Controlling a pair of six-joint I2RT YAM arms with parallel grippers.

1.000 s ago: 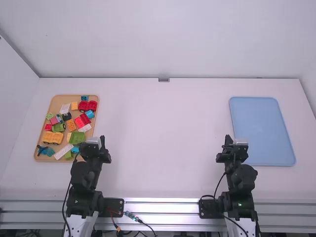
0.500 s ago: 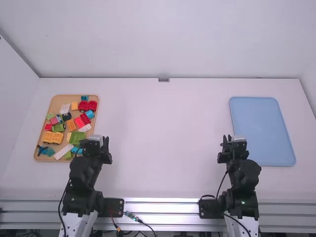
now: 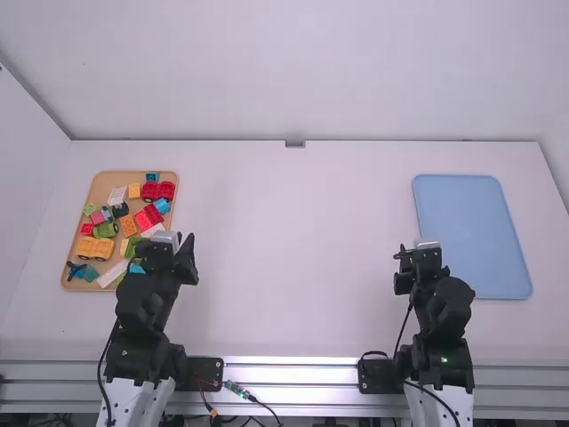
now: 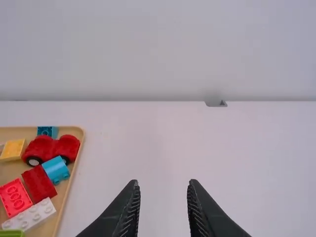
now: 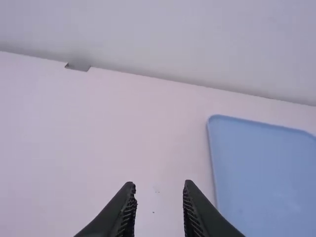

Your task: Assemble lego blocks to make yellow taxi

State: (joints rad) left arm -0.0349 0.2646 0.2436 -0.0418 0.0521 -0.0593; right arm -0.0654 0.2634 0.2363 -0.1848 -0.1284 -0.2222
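Several loose blocks lie on a tan tray (image 3: 171, 216) at the left of the table, among them a yellow-orange wheeled base (image 3: 95, 248), a small yellow block (image 3: 134, 190) and a red wheeled base (image 3: 158, 191). My left gripper (image 3: 178, 237) is raised beside the tray's near right part; in the left wrist view the same gripper (image 4: 164, 185) stands open with nothing between its fingers. My right gripper (image 3: 407, 250) is up at the left of the blue tray (image 3: 471, 237); open and holding nothing, this gripper (image 5: 159, 186) shows in the right wrist view.
Red blocks (image 4: 38, 183), a light blue block (image 4: 56, 169) and a white block (image 4: 30, 216) lie near the tan tray's right rim. A wall (image 3: 302, 71) runs along the table's far edge, with a small grey piece (image 3: 295, 143) at its foot.
My left gripper has moved up the picture over the tan tray's near right corner, its arm leaning left. The right arm has shifted slightly right and up the picture.
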